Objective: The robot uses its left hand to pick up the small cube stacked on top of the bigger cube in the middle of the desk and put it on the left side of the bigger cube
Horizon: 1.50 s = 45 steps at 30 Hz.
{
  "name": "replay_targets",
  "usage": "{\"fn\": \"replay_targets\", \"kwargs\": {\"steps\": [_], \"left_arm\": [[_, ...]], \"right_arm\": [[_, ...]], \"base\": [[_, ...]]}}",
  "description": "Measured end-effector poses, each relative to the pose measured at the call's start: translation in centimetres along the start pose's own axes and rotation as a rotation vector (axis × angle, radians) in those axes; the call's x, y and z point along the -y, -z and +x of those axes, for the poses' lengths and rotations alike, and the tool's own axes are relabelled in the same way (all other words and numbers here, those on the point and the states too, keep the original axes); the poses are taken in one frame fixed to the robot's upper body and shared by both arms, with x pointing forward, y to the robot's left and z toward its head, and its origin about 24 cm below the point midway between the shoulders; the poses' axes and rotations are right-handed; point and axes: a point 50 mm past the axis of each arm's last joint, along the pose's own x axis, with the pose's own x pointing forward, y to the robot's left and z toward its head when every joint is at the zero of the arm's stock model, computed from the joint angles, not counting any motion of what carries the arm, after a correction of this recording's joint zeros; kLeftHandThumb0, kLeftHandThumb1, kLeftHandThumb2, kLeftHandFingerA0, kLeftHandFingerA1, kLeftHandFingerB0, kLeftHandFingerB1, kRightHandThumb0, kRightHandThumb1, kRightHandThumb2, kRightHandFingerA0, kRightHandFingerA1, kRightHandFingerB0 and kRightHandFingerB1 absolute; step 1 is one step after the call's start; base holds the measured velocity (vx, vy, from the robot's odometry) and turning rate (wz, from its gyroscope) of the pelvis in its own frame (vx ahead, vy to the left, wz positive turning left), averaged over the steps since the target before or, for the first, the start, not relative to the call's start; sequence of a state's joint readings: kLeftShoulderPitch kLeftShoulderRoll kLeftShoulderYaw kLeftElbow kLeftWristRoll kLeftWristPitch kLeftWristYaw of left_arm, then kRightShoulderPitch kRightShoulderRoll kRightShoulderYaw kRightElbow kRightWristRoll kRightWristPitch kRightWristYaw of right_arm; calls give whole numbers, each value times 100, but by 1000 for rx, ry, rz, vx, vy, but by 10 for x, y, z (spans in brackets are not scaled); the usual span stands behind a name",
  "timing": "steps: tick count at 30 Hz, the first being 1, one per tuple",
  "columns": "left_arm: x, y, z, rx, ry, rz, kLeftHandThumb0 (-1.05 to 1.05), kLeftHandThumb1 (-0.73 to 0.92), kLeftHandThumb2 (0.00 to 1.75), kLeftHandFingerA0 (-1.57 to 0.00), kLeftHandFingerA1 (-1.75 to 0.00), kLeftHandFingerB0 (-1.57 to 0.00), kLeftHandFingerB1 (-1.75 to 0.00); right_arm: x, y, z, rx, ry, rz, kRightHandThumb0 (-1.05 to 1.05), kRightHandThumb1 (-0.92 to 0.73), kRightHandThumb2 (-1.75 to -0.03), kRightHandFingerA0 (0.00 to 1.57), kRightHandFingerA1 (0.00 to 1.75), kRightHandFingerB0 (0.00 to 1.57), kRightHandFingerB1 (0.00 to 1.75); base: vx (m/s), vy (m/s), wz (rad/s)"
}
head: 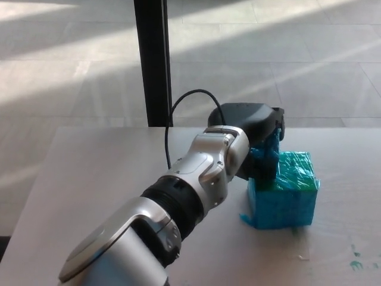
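A: What is taking up the most room around the bigger cube (283, 199)?

B: The tabletop (95, 173), pale and plain, is carrying the bigger cube and stretching out on every side of it. Behind the bigger cube a tiled floor (286, 65) is catching bands of sunlight, and a dark upright post (152, 62) is standing on that floor, off to the far left of the bigger cube.

A: And the arm?

B: The silver left arm (178, 208) is reaching in from the lower left toward the bigger cube, with a thin black cable (178, 110) looping up from its wrist. The left hand (253, 134) is sitting over the left part of the bigger cube's top.

A: How is the bigger cube itself looking?

B: It is teal, wrapped in something shiny and crinkled, and it is resting flat on the tabletop.

A: Where is the small cube (265, 156)?

B: It is showing as a teal sliver just under the left hand, on top of the bigger cube toward its left edge. Most of it is hiding behind the hand.

A: What are the fingers (262, 170) doing?

B: They are curling down around the small cube and gripping it. Whether it is touching the bigger cube's top, I cannot tell.

A: Anything smaller?

B: A few teal specks (356, 262) are lying on the tabletop to the lower right of the bigger cube.
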<state>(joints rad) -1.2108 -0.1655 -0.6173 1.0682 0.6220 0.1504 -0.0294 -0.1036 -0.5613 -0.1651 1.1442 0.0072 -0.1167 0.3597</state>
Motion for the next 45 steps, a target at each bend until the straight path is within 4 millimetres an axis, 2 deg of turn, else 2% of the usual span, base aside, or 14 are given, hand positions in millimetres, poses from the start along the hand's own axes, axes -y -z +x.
{"fn": "replay_targets", "kwargs": {"steps": [6,14,16,19,25,28,30,34,35,36,37,41,42,45], "left_arm": [[-17,21,-1,-41,-53,-18,-31,64,93,-83,-175,-71,-113],[-36,46,-6,-92,-116,-51,-35,76,76,-80,-168,-69,-69],[-36,52,-7,-110,-106,-56,-30,72,79,-82,-173,-75,-104],[-22,67,-11,-144,-75,-65,-27,63,86,-84,-172,-77,-67],[25,87,-25,-190,29,-97,-35,69,79,-76,-162,-69,-72],[39,89,-30,-188,58,-94,-33,63,87,-83,-170,-66,-51],[46,88,-32,-182,72,-98,-31,65,88,-81,-175,-73,-79],[57,84,-36,-167,93,-88,-32,66,85,-80,-175,-73,-90],[57,83,-36,-166,95,-86,-31,62,97,-82,-175,-69,-146],[58,83,-36,-165,96,-83,-31,62,97,-82,-175,-69,-146],[59,83,-36,-165,98,-79,-31,60,95,-81,-175,-65,-101],[61,82,-37,-162,106,-62,-32,58,93,-80,-175,-68,-121],[62,82,-37,-161,107,-59,-30,59,91,-80,-175,-66,-154],[63,82,-37,-159,110,-48,-28,63,81,-77,-175,-67,-147]], "right_arm": [[0,3,-1,-7,-1,1,-34,-68,-61,58,57,50,39],[0,6,-2,-6,-6,1,-34,-72,-61,59,61,51,41],[0,5,-2,2,-6,-4,-34,-71,-61,58,57,49,41],[-1,4,-2,4,-8,-11,-35,-70,-61,58,59,48,41],[-1,5,-2,6,-10,-18,-34,-66,-59,59,56,52,41],[-1,4,-2,10,-10,-22,-34,-69,-60,60,57,52,41],[-1,3,-2,13,-11,-25,-34,-68,-60,58,61,49,41],[0,0,-1,24,-6,-15,-35,-69,-60,58,59,50,42],[0,-1,-1,25,-6,-14,-35,-68,-59,57,57,50,42],[0,-1,-1,24,-5,-12,-35,-68,-59,57,57,50,42],[0,-1,-1,23,-5,-10,-35,-68,-59,59,58,50,41],[0,-1,0,21,-4,-3,-35,-68,-60,60,61,50,41],[0,-2,0,22,-4,-2,-35,-68,-60,57,56,49,41],[0,-4,0,29,-3,-4,-34,-68,-59,57,57,50,41]], "base": [[0,0,0],[0,0,0],[0,0,0],[0,0,0],[0,0,0],[0,0,0],[0,0,0],[0,0,0],[0,0,0],[0,0,0],[0,0,0],[0,0,0],[0,0,0],[0,0,0]]}}
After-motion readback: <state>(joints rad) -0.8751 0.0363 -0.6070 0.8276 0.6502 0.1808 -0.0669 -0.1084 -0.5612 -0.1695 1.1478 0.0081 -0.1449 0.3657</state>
